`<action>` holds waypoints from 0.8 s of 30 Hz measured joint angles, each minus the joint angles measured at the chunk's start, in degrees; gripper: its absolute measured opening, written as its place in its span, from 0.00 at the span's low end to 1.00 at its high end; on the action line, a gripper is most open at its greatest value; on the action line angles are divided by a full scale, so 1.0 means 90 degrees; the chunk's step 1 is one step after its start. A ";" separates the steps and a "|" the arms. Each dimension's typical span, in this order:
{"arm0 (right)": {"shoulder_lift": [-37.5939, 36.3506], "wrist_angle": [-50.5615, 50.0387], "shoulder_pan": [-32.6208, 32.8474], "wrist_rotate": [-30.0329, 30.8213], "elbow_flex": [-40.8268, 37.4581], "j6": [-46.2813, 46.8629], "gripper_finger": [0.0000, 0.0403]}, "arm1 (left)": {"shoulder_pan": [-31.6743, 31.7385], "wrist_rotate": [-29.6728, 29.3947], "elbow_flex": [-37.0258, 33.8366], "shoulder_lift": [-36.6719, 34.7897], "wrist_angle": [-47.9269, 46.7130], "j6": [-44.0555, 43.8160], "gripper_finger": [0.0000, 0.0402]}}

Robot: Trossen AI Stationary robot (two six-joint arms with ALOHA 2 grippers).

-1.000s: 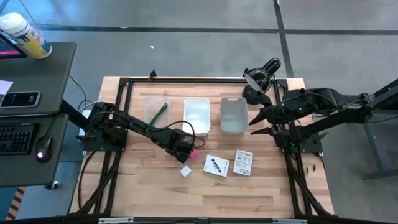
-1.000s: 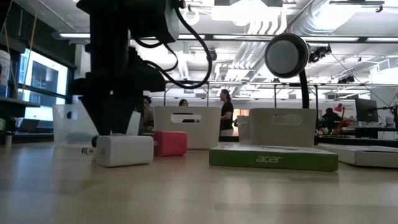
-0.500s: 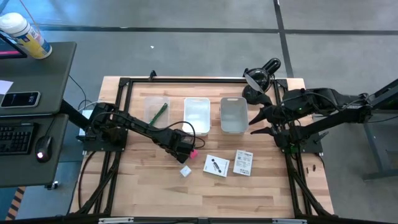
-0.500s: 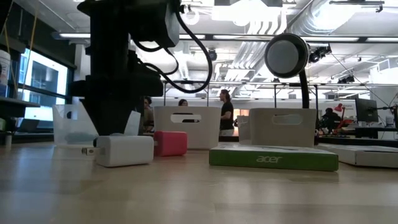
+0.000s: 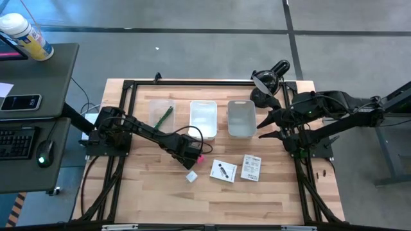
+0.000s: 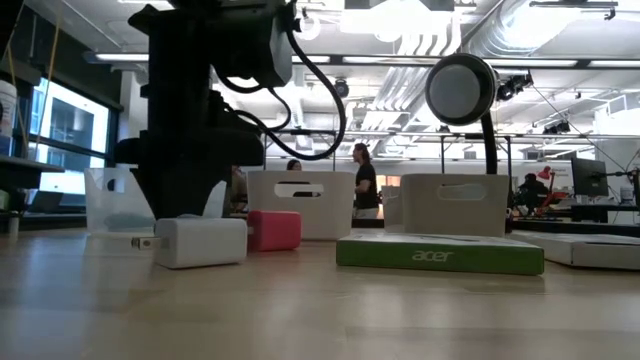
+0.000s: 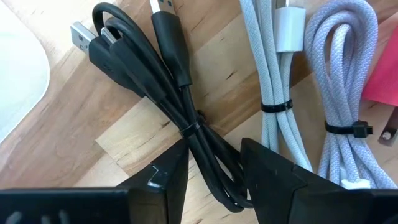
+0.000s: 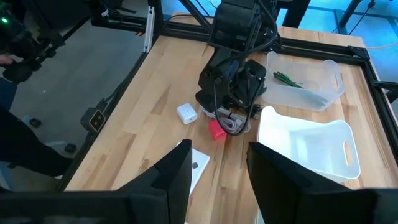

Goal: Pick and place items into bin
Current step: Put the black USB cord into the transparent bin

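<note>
The left gripper (image 7: 214, 171) is down low on the bench (image 5: 160, 199), near its middle, and its two fingers (image 7: 163, 177) sit on each side of the black cable (image 7: 149, 65), which lies flat on the wood. The fingers look half closed around the thin middle of the cable, but I cannot tell if they are really pinching it yet. Two grey cables (image 7: 311, 81) lie just beside it, and the pink piece (image 5: 200, 157) and the white cube (image 5: 191, 176) are close by. The right gripper (image 8: 214, 180) waits up over the right side of the bench with its fingers partly open and nothing in them. What could go wrong: the cable is thin and floppy, so it might slip out when it is lifted, or its loose ends might hook a grey cable and drag it along. Long ends could also hang over the edge of a bin (image 5: 203, 119). Since a second ago, the left arm has hardly moved, and its fingers have come closer together around the cable. The right arm has stayed put.
</note>
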 joint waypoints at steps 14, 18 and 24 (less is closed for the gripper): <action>0.0000 -0.0002 0.0000 0.0012 0.0000 0.0000 0.36 | -0.0005 0.0018 0.0056 0.0000 -0.0079 0.0035 0.03; 0.0000 -0.0002 0.0000 0.0011 0.0000 0.0002 0.36 | -0.0007 0.0027 0.0058 -0.0017 -0.0155 0.0042 0.06; 0.0000 -0.0004 0.0000 0.0021 0.0000 0.0009 0.36 | -0.0216 -0.0075 0.0066 -0.0355 -0.0319 0.0030 0.01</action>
